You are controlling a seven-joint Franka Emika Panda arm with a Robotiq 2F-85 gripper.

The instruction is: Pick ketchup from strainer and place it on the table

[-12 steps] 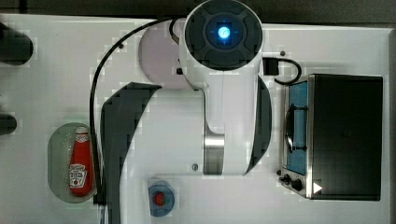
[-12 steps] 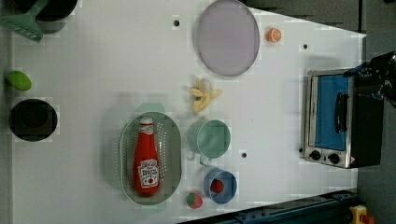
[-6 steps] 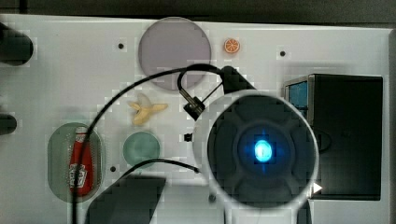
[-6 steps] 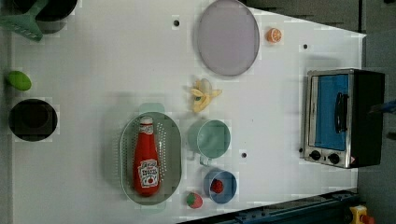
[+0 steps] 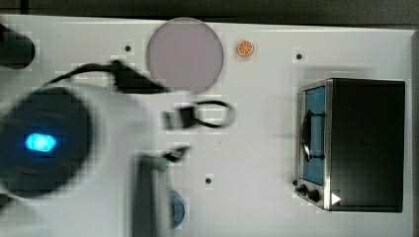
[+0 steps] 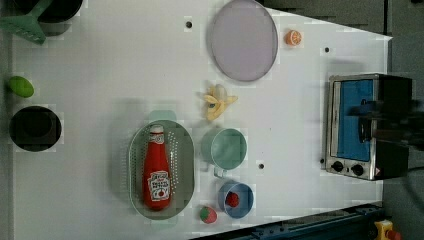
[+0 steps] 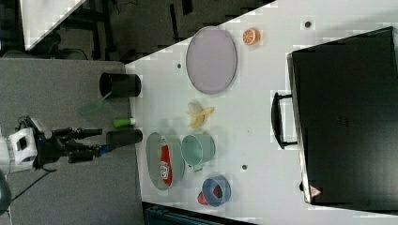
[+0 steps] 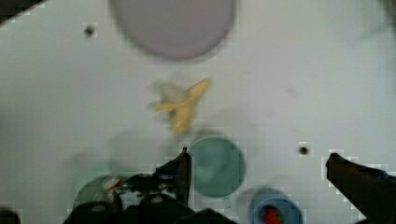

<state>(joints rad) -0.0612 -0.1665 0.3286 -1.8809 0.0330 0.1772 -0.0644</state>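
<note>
Gripper (image 8: 257,163) spread wide, hanging high above the table (image 6: 100,65), nothing held.
Below the fingers sit the green cup (image 8: 217,165) and blue bowl (image 8: 273,214); ketchup (image 6: 157,167) lies flat inside the strainer (image 6: 186,165), cap toward the black pot (image 6: 35,127), untouched; risk as I judge it: descent lands on the cup just beside the strainer, or the fingers catch the strainer rim and drag it; the bottle could roll.
</note>
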